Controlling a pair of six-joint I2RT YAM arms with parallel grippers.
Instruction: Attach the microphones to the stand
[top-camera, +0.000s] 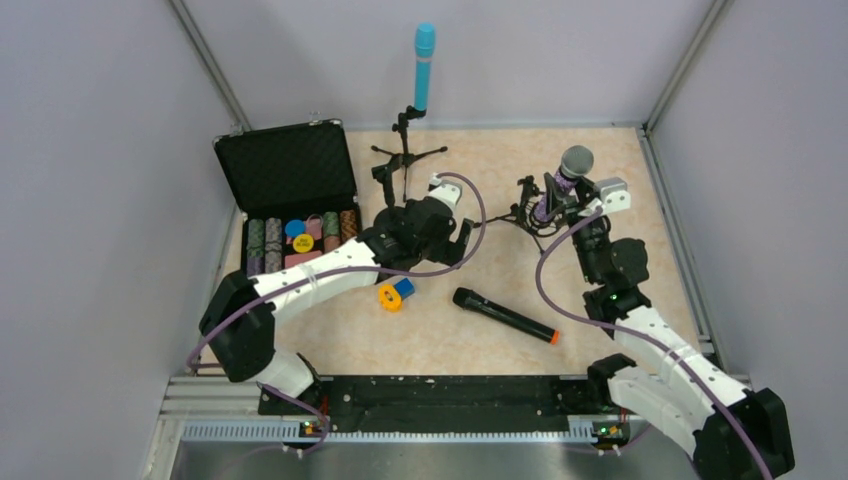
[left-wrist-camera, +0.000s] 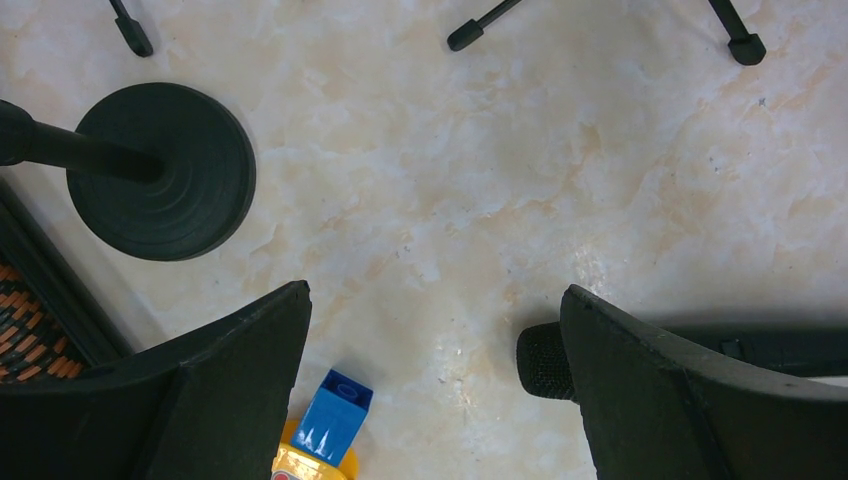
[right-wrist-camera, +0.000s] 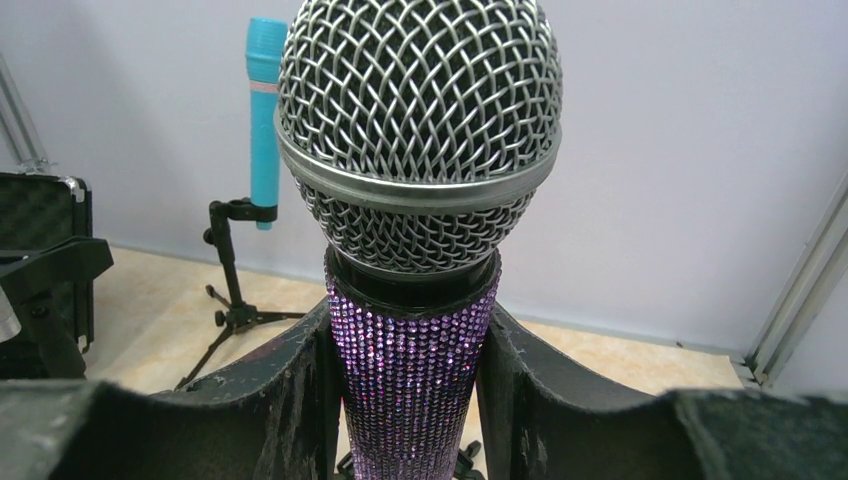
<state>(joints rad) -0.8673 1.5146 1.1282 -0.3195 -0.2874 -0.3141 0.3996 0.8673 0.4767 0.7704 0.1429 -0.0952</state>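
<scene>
**One mic up, one in hand, one flat on the table**

Far left there's an open black hard case with rows of striped chips in its tray; the left wrist view only catches a cut-off corner of it. Just right of that, the all light-blue stick microphone stands upright in the clip of a thin black tripod stand at the back. The left gripper hangs over the bare marble-look tabletop, fingers spread wide, nothing between them. A black round-base stand sits near it, its pole cut off by the frame edge. Just below lies a small orange-and-blue plastic object, half out of frame in the wrist view.

Next along, the black stick microphone with an orange end lies flat on the table, in no stand; from the left wrist its head and part of its body peek out behind a finger. Then the glittery purple microphone with a silver mesh grille stands upright, pinched around its body by the right gripper. A second little black stand is right beside it; can't tell if the mic is seated in its clip, and the lower end is hidden.
</scene>
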